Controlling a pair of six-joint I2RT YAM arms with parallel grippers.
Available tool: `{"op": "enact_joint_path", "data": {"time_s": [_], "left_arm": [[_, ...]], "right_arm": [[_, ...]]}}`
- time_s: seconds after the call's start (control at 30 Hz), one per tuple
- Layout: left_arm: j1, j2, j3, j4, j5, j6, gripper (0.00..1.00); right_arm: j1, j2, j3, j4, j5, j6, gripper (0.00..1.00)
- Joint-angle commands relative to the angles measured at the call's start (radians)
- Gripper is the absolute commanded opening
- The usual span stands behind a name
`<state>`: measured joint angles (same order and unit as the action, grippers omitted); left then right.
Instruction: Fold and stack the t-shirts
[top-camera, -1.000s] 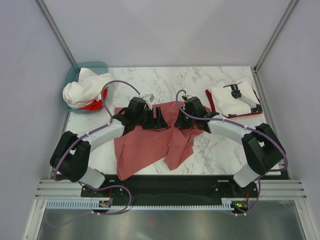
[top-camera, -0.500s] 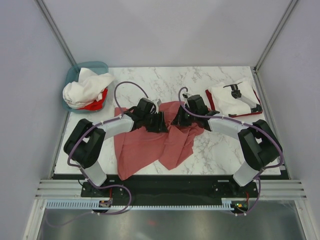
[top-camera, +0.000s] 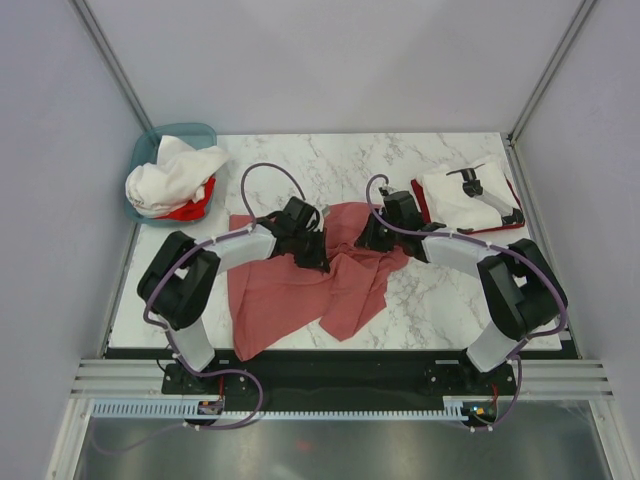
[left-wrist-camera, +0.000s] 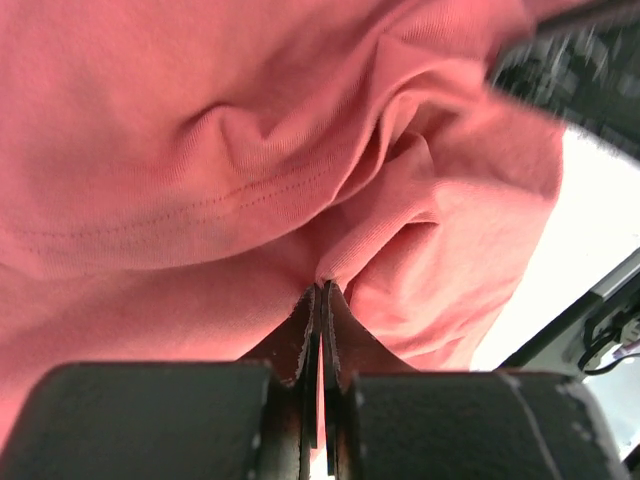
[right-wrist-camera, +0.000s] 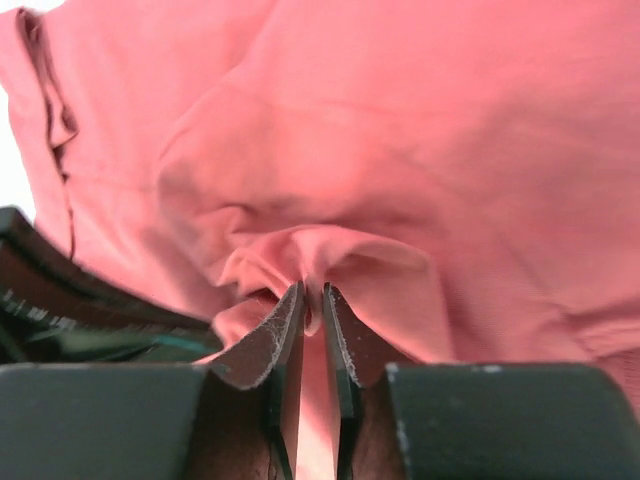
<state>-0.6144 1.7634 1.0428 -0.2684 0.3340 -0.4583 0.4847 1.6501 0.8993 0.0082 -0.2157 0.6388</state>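
A dusty salmon-red t-shirt (top-camera: 290, 295) lies rumpled on the marble table, bunched up at its far edge. My left gripper (top-camera: 318, 252) is shut on a raised fold of it, and the cloth (left-wrist-camera: 250, 150) fills the left wrist view above the gripper (left-wrist-camera: 323, 290). My right gripper (top-camera: 368, 240) pinches another fold just to the right. Its jaws stand a narrow slit apart around the gripper's midpoint (right-wrist-camera: 313, 295), with the cloth (right-wrist-camera: 420, 150) wedged between them. A folded white t-shirt (top-camera: 455, 200) with a black mark lies on a red one (top-camera: 419, 198) at the back right.
A teal basket (top-camera: 146, 146) at the back left corner holds white t-shirts (top-camera: 172, 172) and a bright red one (top-camera: 192, 210). Grey walls close in the table on the left, right and back. Bare marble (top-camera: 440, 300) shows at the near right.
My left gripper has moved down and closed on a fold of the salmon-red t-shirt. The right gripper's jaws have eased slightly apart. The cloth between the grippers has bunched up.
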Motion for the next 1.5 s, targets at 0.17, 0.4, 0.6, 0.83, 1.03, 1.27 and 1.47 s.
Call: {"op": "enact_joint_path", "data": {"time_s": [0.17, 0.4, 0.6, 0.83, 1.03, 1.27, 1.47], "left_arm": [[-0.036, -0.053, 0.032, -0.075, -0.072, 0.061, 0.04], [-0.035, -0.203, -0.018, -0.069, -0.259, 0.035, 0.54], [-0.028, -0.37, -0.109, -0.009, -0.454, 0.013, 0.78], [-0.028, -0.43, -0.171, 0.101, -0.543, 0.079, 0.84], [-0.031, -0.38, -0.179, 0.213, -0.477, 0.193, 0.88], [-0.045, -0.263, -0.13, 0.264, -0.532, 0.257, 0.9], [-0.053, -0.211, -0.076, 0.248, -0.802, 0.236, 0.83]], "right_arm": [[-0.017, -0.05, -0.022, 0.05, 0.027, -0.018, 0.09], [-0.02, -0.193, -0.08, 0.138, -0.01, -0.021, 0.0], [-0.024, -0.384, -0.079, 0.131, 0.072, -0.008, 0.0], [-0.028, -0.526, 0.059, -0.005, 0.197, -0.025, 0.0], [-0.028, -0.53, 0.185, -0.123, 0.205, -0.051, 0.0], [-0.029, -0.517, 0.245, -0.149, 0.18, -0.033, 0.0], [-0.028, -0.53, 0.276, -0.169, 0.133, -0.019, 0.0]]}}
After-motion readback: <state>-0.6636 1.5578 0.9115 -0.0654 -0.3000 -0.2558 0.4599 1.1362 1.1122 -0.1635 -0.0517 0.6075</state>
